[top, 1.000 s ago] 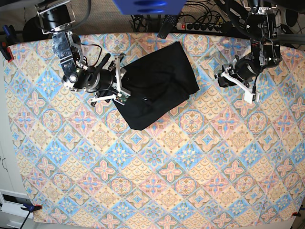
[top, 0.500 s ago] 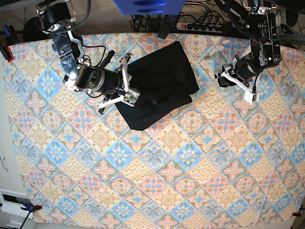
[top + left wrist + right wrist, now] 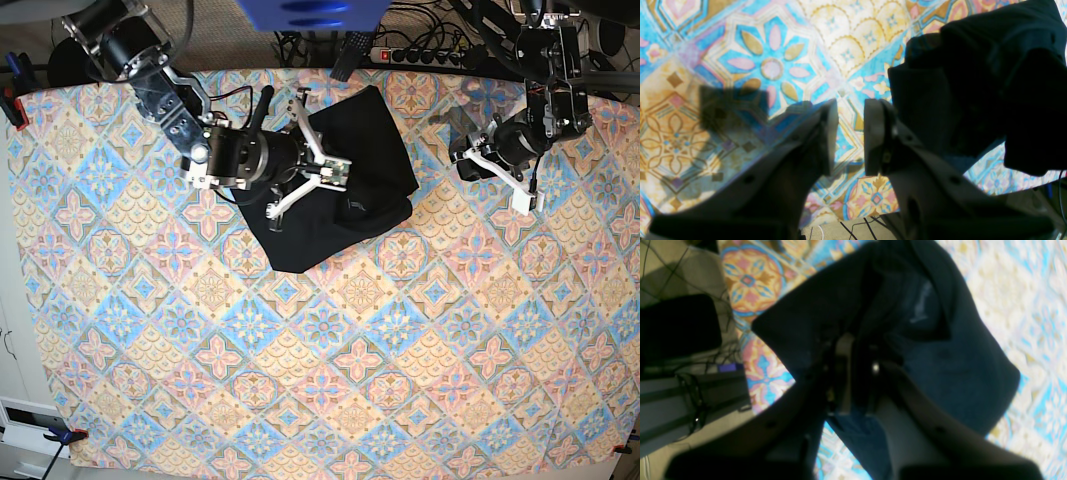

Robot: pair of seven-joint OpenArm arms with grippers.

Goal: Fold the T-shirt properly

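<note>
**Right gripper pinching the shirt near the table's far edge; left gripper idle**

The shirt, black and already folded into a rough block, lies near the far edge of the table, a little left of centre in the base view. The right gripper is over its left part, with its jaws nearly together and a fold of dark cloth pinched between them; the wrist view shows fabric draped on both sides of the fingers. A pale tag mark shows on an inner layer. The left gripper hangs above the cloth toward the far right corner, just beside the shirt's edge and apart from it, its jaws parted by a narrow gap with nothing between them.

Risks, as judgement: the pinch may have taken only the top layer, so a pull would peel the stack open rather than carry it; it may equally have caught several layers, dragging the whole block and skewing its edges. With the other arm off the fabric, nothing anchors the far side, so the shirt could slide on the tablecloth.

The table is covered by a patterned tablecloth in blue, pink and ochre tiles, clamped at its corners. Beyond the far edge lie a power strip and cables.
</note>
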